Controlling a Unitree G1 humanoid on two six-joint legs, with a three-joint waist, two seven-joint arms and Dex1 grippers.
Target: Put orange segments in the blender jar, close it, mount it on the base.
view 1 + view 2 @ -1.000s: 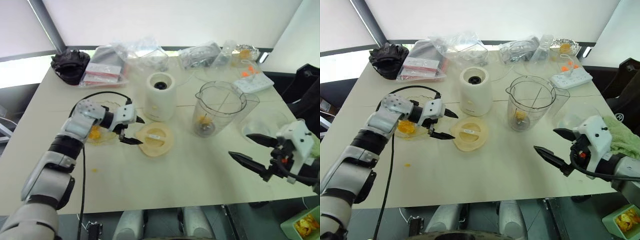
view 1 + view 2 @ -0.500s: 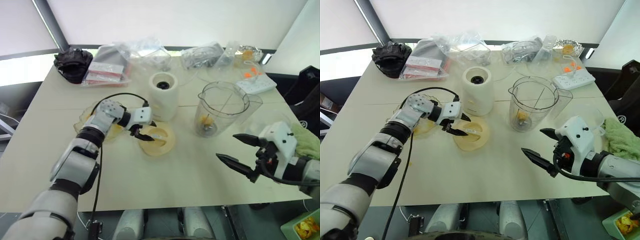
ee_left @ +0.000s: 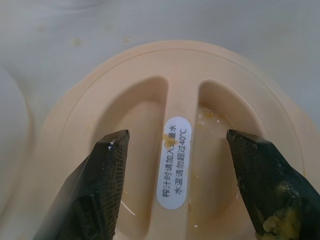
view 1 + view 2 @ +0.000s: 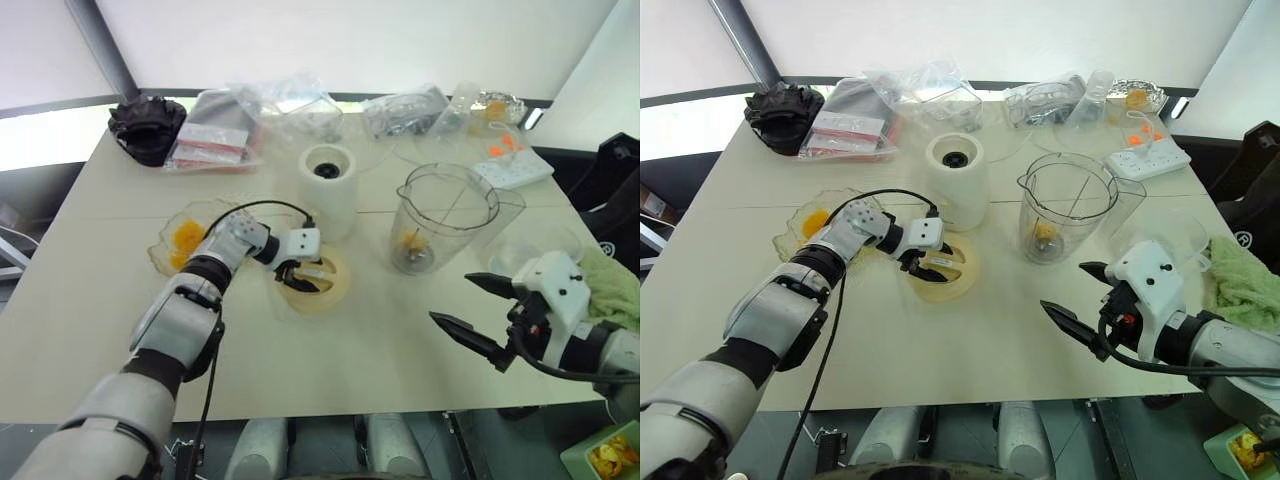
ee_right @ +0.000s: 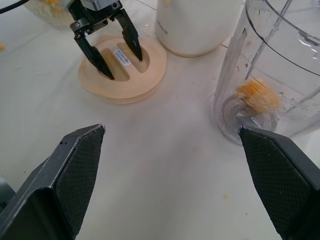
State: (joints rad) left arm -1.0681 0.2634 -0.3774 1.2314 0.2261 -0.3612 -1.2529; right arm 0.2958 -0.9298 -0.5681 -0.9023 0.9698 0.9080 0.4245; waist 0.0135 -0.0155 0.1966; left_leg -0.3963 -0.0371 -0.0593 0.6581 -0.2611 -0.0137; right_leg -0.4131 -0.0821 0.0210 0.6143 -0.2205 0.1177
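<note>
Left gripper has moved from the fruit bowl, jaws half-open straddling the lid's grip ridge; closing step begins.

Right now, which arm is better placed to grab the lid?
Left. Its gripper already straddles the lid's center ridge, fingers in the two recesses. The right gripper hangs open, well away from it.
</note>
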